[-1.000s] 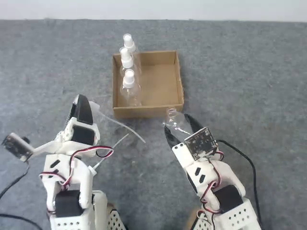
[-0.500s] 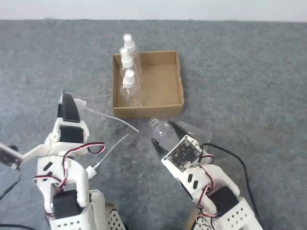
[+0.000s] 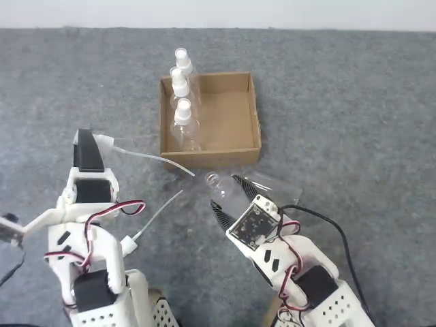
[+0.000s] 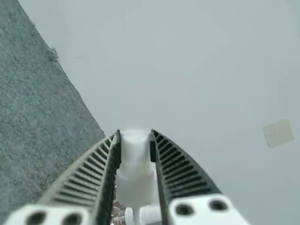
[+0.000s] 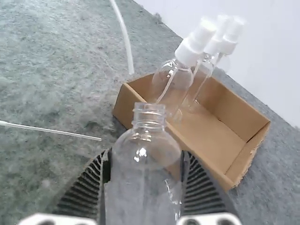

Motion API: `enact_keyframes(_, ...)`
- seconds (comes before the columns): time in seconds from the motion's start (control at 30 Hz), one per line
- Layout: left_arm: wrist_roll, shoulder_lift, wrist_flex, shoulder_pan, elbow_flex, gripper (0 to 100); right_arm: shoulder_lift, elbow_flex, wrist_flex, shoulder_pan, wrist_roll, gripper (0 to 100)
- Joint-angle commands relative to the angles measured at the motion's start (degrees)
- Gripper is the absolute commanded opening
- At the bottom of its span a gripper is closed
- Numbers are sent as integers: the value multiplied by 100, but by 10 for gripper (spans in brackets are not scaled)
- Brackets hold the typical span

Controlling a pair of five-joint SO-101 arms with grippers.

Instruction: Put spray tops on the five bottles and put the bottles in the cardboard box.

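My right gripper (image 3: 228, 195) (image 5: 143, 161) is shut on a clear open-necked bottle (image 5: 143, 159) (image 3: 219, 184), held just in front of the cardboard box (image 3: 254, 116) (image 5: 239, 154). My left gripper (image 3: 92, 144) (image 4: 135, 150) is shut on a white spray top (image 4: 135, 159) (image 3: 105, 143), whose thin dip tube (image 3: 153, 160) (image 5: 123, 35) stretches toward the bottle's neck and ends a little short of it. Three capped bottles (image 3: 182, 102) (image 5: 187, 70) stand in a row along the box's left wall.
A loose spray top with its dip tube (image 3: 155, 214) (image 5: 47, 130) lies on the grey carpet between the arms. The right half of the box floor (image 3: 231, 119) is bare. A pale wall (image 3: 272, 13) runs behind the carpet.
My right gripper swung left with the bottle, away from the box's front right corner. My left gripper shifted left and back, so the dip tube now points at the bottle's neck.
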Motion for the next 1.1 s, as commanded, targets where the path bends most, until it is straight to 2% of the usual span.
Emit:
enact_keyframes(0.0, 35, -97, -202, 18, -295, 13, -66, 114, -92, -145, 149, 9)
enact_keyframes(0.17, 9, -97, -193, 132, -277, 13, -66, 114, -92, -145, 149, 9)
enact_keyframes(0.3, -281, -97, -185, 431, -268, 13, -66, 114, -92, -154, 149, 9)
enact_keyframes(0.87, -281, -97, -211, 492, -198, 13, -84, 123, -92, -154, 149, 9)
enact_keyframes(1.07, -299, -97, -202, 765, -180, 13, -84, 123, -92, -154, 149, 9)
